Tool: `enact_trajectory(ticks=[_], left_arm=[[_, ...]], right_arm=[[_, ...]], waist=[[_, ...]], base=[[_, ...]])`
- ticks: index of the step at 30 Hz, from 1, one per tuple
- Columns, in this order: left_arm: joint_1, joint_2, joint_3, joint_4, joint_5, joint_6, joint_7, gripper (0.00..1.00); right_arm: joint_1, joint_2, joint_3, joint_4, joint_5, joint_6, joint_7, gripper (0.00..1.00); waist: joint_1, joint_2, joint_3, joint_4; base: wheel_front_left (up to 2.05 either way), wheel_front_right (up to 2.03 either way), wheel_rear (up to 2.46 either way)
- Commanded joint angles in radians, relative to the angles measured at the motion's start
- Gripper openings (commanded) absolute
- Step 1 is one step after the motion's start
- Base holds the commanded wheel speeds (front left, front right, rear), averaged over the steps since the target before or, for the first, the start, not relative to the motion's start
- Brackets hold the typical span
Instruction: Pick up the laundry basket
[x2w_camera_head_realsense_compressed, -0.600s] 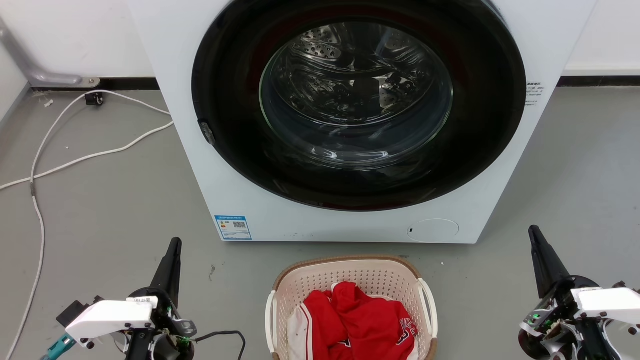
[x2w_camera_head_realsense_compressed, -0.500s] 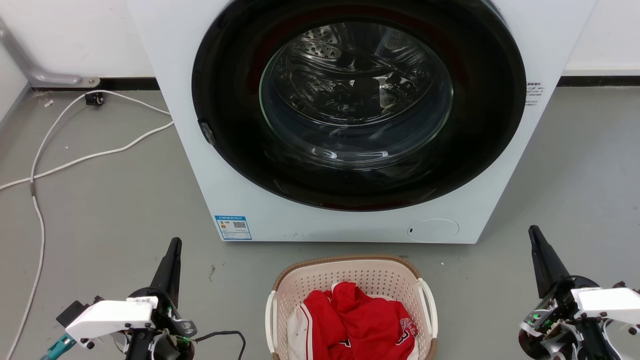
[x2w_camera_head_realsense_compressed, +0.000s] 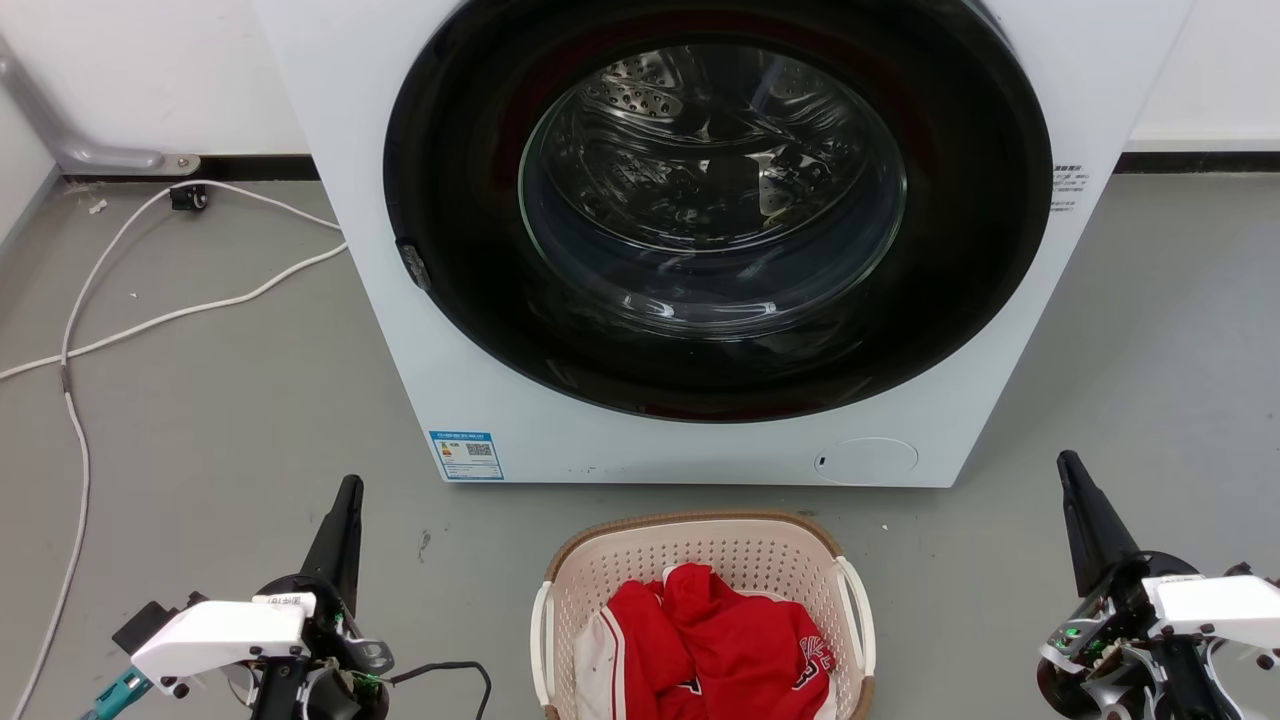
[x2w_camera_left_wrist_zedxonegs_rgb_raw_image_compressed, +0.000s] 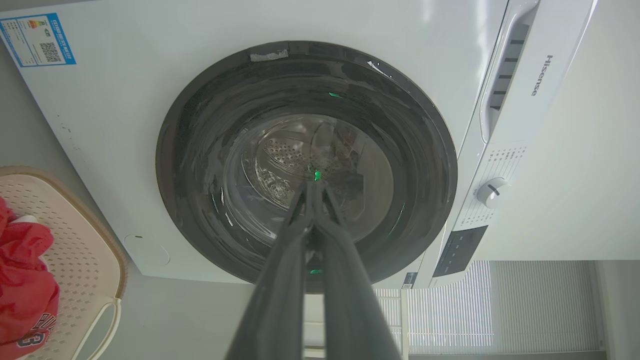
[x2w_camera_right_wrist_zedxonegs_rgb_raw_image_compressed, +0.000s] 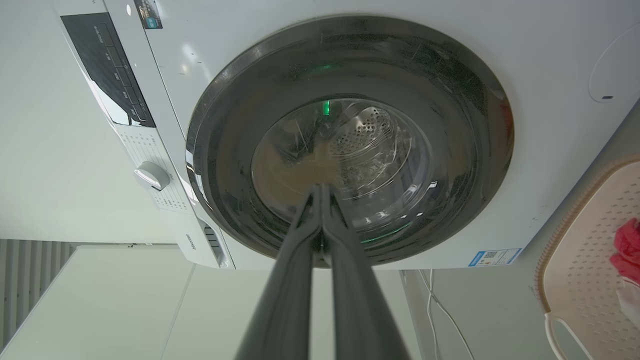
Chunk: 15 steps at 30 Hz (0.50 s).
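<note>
Head view, left to right.

Far left: one grey pipe (x2w_camera_head_realsense_compressed: 70, 140) at the wall foot, running off the left edge. The white cables (x2w_camera_head_realsense_compressed: 150, 320) loop over the grey floor (x2w_camera_head_realsense_compressed: 250, 400). They run off the left and bottom edges, and the count is unclear where they overlap.

Lower left: the left gripper (x2w_camera_head_realsense_compressed: 349, 487) reads as a single dark spike, one finger hiding the other. In the left wrist view its fingers (x2w_camera_left_wrist_zedxonegs_rgb_raw_image_compressed: 280, 280) lie pressed together up to the tips, with nothing between them. It is well apart from the basket.

Centre: one front-loading washer (x2w_camera_head_realsense_compressed: 400, 330), its top cut off by the upper edge. Reflections on the door glass (x2w_camera_head_realsense_compressed: 710, 190) make the drum contents hard to read. There is one blue label (x2w_camera_head_realsense_compressed: 466, 455) at the lower left of the front, print too small to read, and one round cover (x2w_camera_head_realsense_compressed: 868, 460) at the lower right.

One laundry basket (x2w_camera_head_realsense_compressed: 700, 520) stands on the floor just in front of the washer, between the two grippers and touching neither. Its near end is cut off by the bottom edge. It has two white side handles (x2w_camera_head_realsense_compressed: 540, 640), one on each side. Inside, a red garment (x2w_camera_head_realsense_compressed: 730, 640) lies over some white cloth (x2w_camera_head_realsense_compressed: 600, 650). The number of pieces cannot be told, and the print is partly hidden.

Lower right: the right gripper (x2w_camera_head_realsense_compressed: 1068, 463), its body clipped by the frame edges. In the right wrist view the fingers are closed tip to tip and empty.
</note>
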Motion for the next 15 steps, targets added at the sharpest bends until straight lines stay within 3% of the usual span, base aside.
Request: enact_trajectory(ticks=[1, 5, 6, 15], left_arm=[[-0.012, 0.000, 0.003, 0.001, 0.004, -0.003, 0.001, 0.00], [-0.012, 0.000, 0.003, 0.001, 0.004, -0.003, 0.001, 0.00], [0.000, 0.000, 0.000, 0.000, 0.000, 0.000, 0.000, 1.00], [0.008, -0.003, -0.039, 0.015, 0.020, 0.001, -0.033, 1.00]], right_arm=[[-0.016, 0.004, -0.001, 0.001, -0.003, 0.000, 0.003, 0.00], [-0.016, 0.004, -0.001, 0.001, -0.003, 0.000, 0.003, 0.00], [0.000, 0.000, 0.000, 0.000, 0.000, 0.000, 0.000, 1.00], [0.025, 0.001, 0.022, -0.009, -0.018, 0.000, -0.034, 1.00]], waist=[[0.0000, 0.0000, 0.000, 0.000], [0.0000, 0.0000, 0.000, 0.000], [0.0000, 0.0000, 0.000, 0.000], [0.0000, 0.0000, 0.000, -0.001]], base=[[0.00, 0.00, 0.00], [0.00, 0.00, 0.00], [0.00, 0.00, 0.00], [0.00, 0.00, 0.00]])
